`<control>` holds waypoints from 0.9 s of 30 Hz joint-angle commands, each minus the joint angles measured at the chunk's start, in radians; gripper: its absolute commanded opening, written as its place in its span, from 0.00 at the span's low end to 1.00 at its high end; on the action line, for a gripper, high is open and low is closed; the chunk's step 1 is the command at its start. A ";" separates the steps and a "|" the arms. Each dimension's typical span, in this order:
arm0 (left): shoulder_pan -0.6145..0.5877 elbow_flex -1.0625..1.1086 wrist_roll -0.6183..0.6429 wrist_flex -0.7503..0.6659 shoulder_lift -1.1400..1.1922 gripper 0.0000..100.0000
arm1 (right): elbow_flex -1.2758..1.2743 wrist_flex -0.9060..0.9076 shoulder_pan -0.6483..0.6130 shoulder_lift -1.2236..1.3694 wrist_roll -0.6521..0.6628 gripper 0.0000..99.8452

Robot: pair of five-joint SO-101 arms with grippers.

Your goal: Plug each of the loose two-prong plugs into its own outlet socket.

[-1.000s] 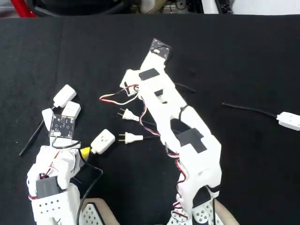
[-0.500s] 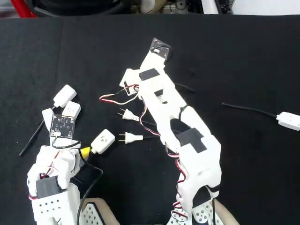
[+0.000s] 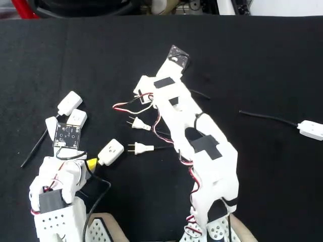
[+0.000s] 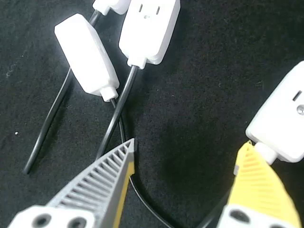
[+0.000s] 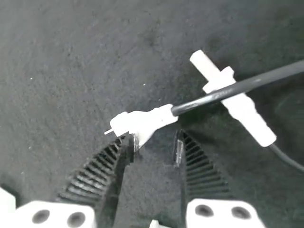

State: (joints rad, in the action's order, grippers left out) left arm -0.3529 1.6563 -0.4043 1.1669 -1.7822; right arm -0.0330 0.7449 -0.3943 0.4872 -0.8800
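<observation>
My right gripper (image 5: 153,140) is open low over the black cloth, and its fingertips (image 5: 127,145) flank the rear of a white two-prong plug (image 5: 137,121) on a black cord. A second plug (image 5: 232,102) lies just beyond, with that cord across it. In the high view both plugs (image 3: 139,123) (image 3: 142,148) are hidden under the right arm (image 3: 202,146). My left gripper (image 4: 186,146) is open, with its yellow finger (image 4: 251,175) against the cord end of a white outlet socket (image 4: 280,118) (image 3: 111,152). Three more sockets (image 4: 149,26) (image 4: 88,57) lie ahead of it.
Another white socket (image 3: 311,129) on a black cord lies at the far right of the black table cloth (image 3: 262,65). Black cords (image 4: 114,118) run under the left gripper. The right arm's red and white wires (image 3: 126,106) hang beside two other plugs.
The right arm's wrist has shifted slightly to the right and toward the near side. The left arm, plugs and sockets have stayed put.
</observation>
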 commanded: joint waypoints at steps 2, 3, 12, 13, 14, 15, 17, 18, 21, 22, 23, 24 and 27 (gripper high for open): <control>-0.008 -0.005 -0.005 -0.018 -0.003 0.32 | 0.001 -0.043 0.015 -0.039 -0.005 0.15; -0.008 -0.005 -0.005 -0.018 -0.003 0.32 | -0.004 -0.071 0.018 -0.036 -0.005 0.15; -0.010 -0.005 -0.005 -0.018 -0.003 0.32 | -0.027 -0.153 0.021 -0.013 -0.008 0.15; -0.010 -0.005 -0.005 -0.018 -0.003 0.32 | -0.027 -0.153 0.021 -0.010 -0.009 0.15; -0.010 -0.005 -0.005 -0.018 -0.003 0.32 | -0.027 -0.153 0.023 -0.010 -0.009 0.15; -0.010 -0.005 -0.005 -0.018 -0.003 0.32 | -0.027 -0.155 0.026 -0.008 -0.009 0.15; -0.010 -0.005 -0.005 -0.018 -0.003 0.32 | -0.028 -0.152 0.043 -0.002 -0.040 0.15; -0.010 -0.005 -0.005 -0.018 -0.003 0.32 | -0.027 -0.152 0.052 0.010 -0.054 0.15; -0.010 -0.005 -0.005 -0.017 -0.003 0.32 | -0.008 -0.149 0.064 0.041 -0.058 0.15; -0.010 -0.005 -0.005 -0.017 -0.003 0.32 | 0.002 -0.147 0.064 0.051 -0.058 0.14; -0.010 -0.005 -0.005 -0.017 -0.003 0.32 | 0.007 -0.147 0.064 0.059 -0.058 0.14; -0.010 -0.005 -0.005 -0.017 -0.003 0.32 | 0.012 -0.146 0.064 0.065 -0.058 0.14; -0.010 -0.005 -0.005 -0.017 -0.003 0.32 | 0.019 -0.126 0.064 0.070 -0.061 0.14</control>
State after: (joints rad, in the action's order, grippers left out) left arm -0.3529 1.6563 -0.4043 1.1669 -1.7822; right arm -0.0437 0.6053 -0.3529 0.5547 -0.9291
